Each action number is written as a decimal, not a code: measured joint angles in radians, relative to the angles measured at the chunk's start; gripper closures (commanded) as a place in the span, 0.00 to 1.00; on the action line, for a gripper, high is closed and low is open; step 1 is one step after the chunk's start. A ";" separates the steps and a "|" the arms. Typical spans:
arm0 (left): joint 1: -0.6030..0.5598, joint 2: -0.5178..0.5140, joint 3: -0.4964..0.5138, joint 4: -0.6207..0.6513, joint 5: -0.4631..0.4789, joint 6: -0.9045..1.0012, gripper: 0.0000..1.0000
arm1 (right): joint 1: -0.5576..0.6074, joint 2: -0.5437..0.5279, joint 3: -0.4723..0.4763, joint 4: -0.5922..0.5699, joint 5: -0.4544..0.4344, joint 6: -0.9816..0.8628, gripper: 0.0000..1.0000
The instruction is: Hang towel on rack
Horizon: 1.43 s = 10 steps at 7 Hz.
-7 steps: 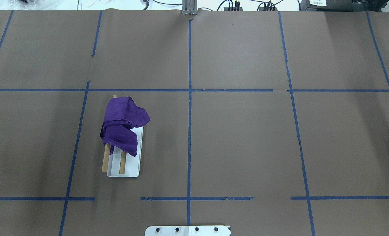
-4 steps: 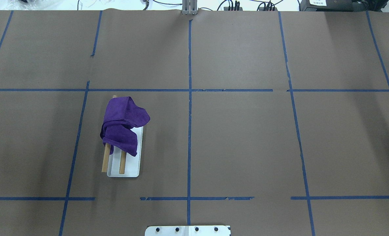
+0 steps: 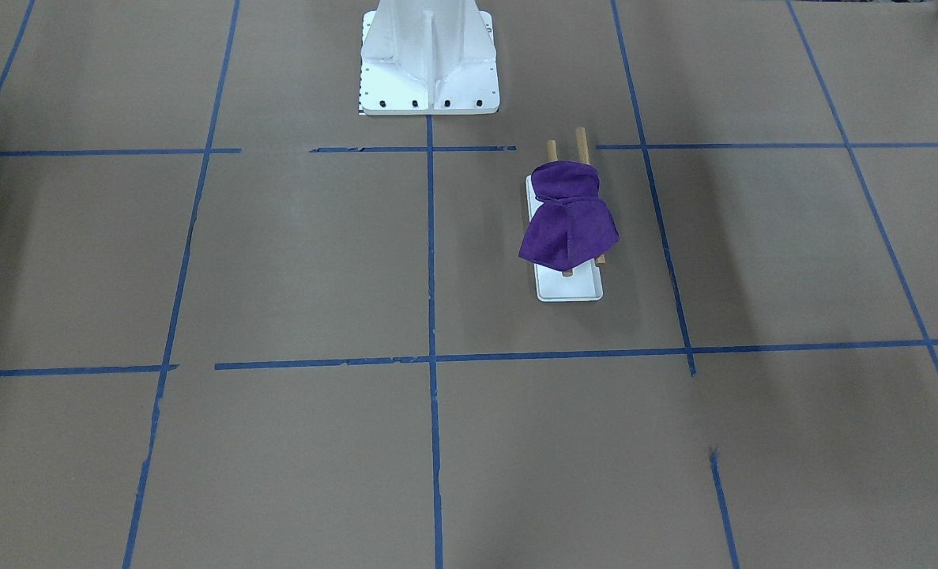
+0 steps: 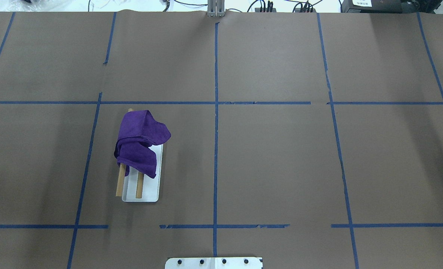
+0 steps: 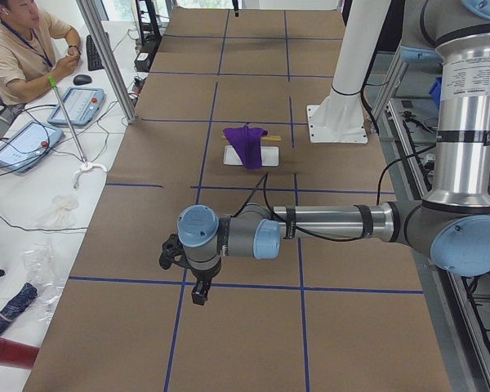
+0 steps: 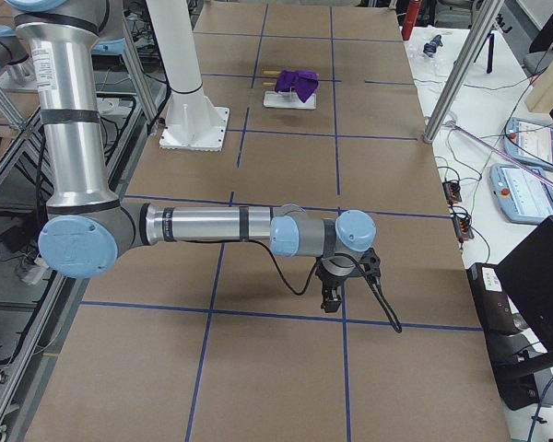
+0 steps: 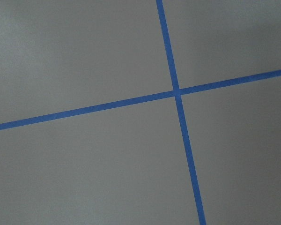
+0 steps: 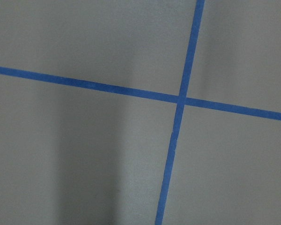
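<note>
A purple cloth towel point(image 4: 141, 140), matt and softly napped, was draped over a rack point(image 4: 139, 186) of bare wooden rods on a smooth white base. Beneath lay matt brown paper point(image 4: 273, 160), crossed by blue tape point(image 4: 215, 149).

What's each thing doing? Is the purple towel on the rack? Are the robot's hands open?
purple towel: bunched, draped over both wooden bars of the rack.
rack: on the table, bar ends showing.
left gripper: far from the rack; open or shut, cannot tell.
right gripper: far from the rack; open or shut, cannot tell.
</note>
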 measured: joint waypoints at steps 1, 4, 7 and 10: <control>0.005 -0.013 -0.025 0.056 0.014 0.000 0.00 | 0.000 0.000 0.001 0.000 0.000 0.000 0.00; 0.008 -0.041 -0.056 0.130 0.037 0.001 0.00 | 0.000 -0.002 0.005 0.000 0.001 0.000 0.00; 0.008 -0.050 -0.063 0.130 0.034 0.002 0.00 | 0.000 -0.007 0.014 -0.001 0.003 0.000 0.00; 0.009 -0.052 -0.058 0.131 0.035 0.002 0.00 | 0.000 -0.008 0.029 -0.001 0.002 0.001 0.00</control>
